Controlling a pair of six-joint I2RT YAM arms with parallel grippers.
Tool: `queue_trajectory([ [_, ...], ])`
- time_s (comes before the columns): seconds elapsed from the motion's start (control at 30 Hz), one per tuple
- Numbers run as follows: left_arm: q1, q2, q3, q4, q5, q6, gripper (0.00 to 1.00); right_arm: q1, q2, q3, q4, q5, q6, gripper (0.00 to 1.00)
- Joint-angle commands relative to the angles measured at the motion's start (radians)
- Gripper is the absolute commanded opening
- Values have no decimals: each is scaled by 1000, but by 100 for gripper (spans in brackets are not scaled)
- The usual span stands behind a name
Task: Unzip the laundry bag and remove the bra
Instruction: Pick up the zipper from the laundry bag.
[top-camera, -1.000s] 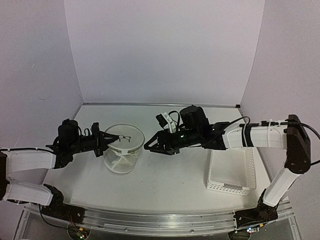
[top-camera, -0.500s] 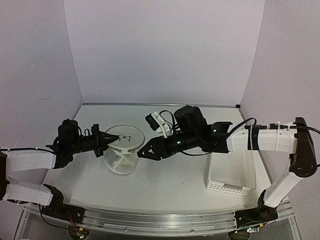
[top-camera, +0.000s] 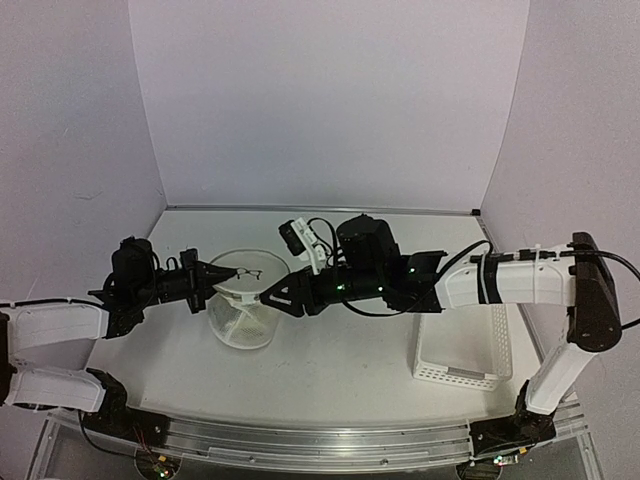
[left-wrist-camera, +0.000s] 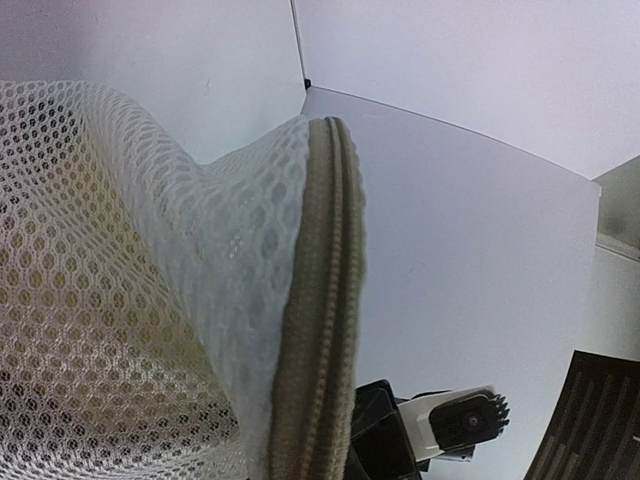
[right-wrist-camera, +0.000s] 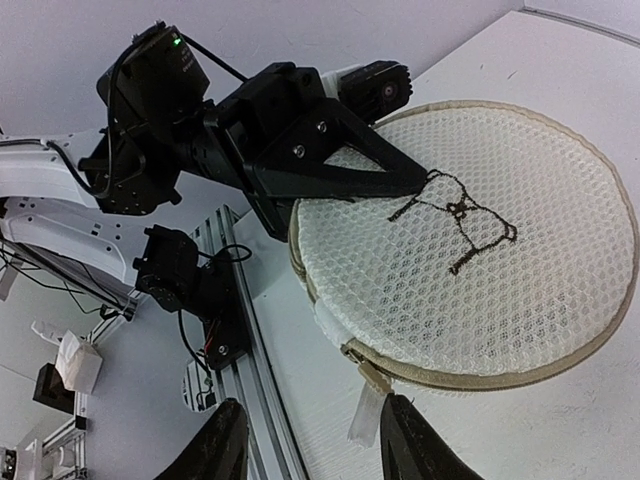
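The laundry bag (top-camera: 243, 312), a round white mesh pouch, stands on the table with its round face (right-wrist-camera: 480, 270) up, showing a small black bra outline (right-wrist-camera: 455, 215). My left gripper (top-camera: 228, 274) is shut on the bag's left rim; it also shows in the right wrist view (right-wrist-camera: 410, 182). The left half of the left wrist view is filled by mesh and the tan zipper band (left-wrist-camera: 320, 300). My right gripper (right-wrist-camera: 312, 422) is open just beside the bag's near rim. The tan zipper pull (right-wrist-camera: 375, 383) with its white tab (right-wrist-camera: 364, 422) lies between the fingers (right-wrist-camera: 405, 440). No bra shows.
A white perforated plastic basket (top-camera: 498, 335) sits on the table at the right, under the right forearm. White walls close in the back and both sides. The aluminium rail (top-camera: 300, 445) runs along the near edge.
My right arm has reached left across the table until its open gripper arrived at the bag's rim. The left gripper and the bag have stayed in place.
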Motion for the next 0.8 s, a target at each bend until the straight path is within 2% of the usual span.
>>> queue_trajectory([
  [0.0, -3, -53, 4, 53, 17, -40, 0, 25, 22, 40, 97, 56, -68, 46],
  [0.17, -3, -71, 2, 52, 20, -44, 0, 29, 31, 10, 137, 111, -78, 45],
  [0.77, -3, -92, 10, 53, 20, -44, 0, 50, 67, 18, 155, 120, -74, 45],
])
